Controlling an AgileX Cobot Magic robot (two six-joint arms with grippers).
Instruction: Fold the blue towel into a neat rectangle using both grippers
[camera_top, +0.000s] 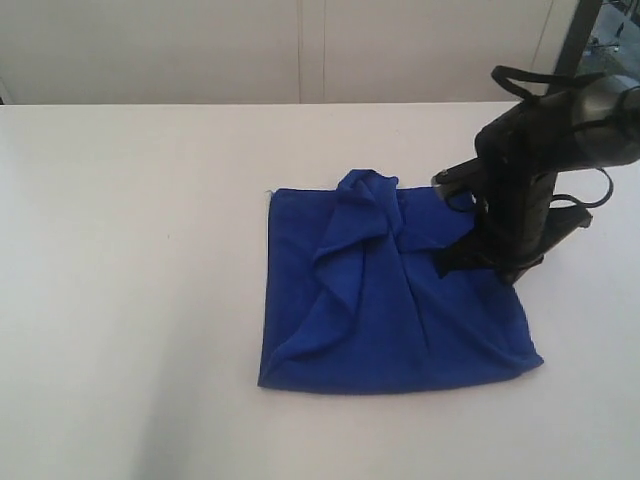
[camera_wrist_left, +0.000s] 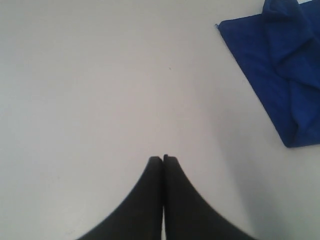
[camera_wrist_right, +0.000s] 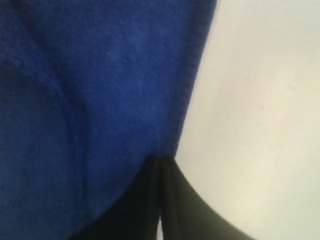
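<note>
- Blue towel (camera_top: 392, 300): lies flat near the middle of the white table (camera_top: 120, 300), roughly square, with a raised bunch of folds running from its far edge down toward the near left corner; near right corner stretches out to a point.
- Right gripper (camera_top: 458, 260): sits low at the towel's right edge, touching the cloth; in its wrist view (camera_wrist_right: 161, 161) shows both black fingers pressed together with only a hairline slit between them, tips right at the border where towel (camera_wrist_right: 90, 100) meets table; cannot tell whether any cloth is caught between them.
- Right arm (camera_top: 520, 190): stands over the towel's far right corner and hides that corner from the exterior camera; carries black cable loops (camera_top: 540, 78) on top.
- Left gripper (camera_wrist_left: 163, 160): hangs closed and empty over bare table, fingers meeting at the tips, well apart from the towel (camera_wrist_left: 285, 65), which shows only at one corner of that wrist view; falls outside the exterior view.
- Pale panelled wall (camera_top: 200, 50): runs behind the table's far edge, with a dark frame (camera_top: 582, 30) at the far right corner.
</note>
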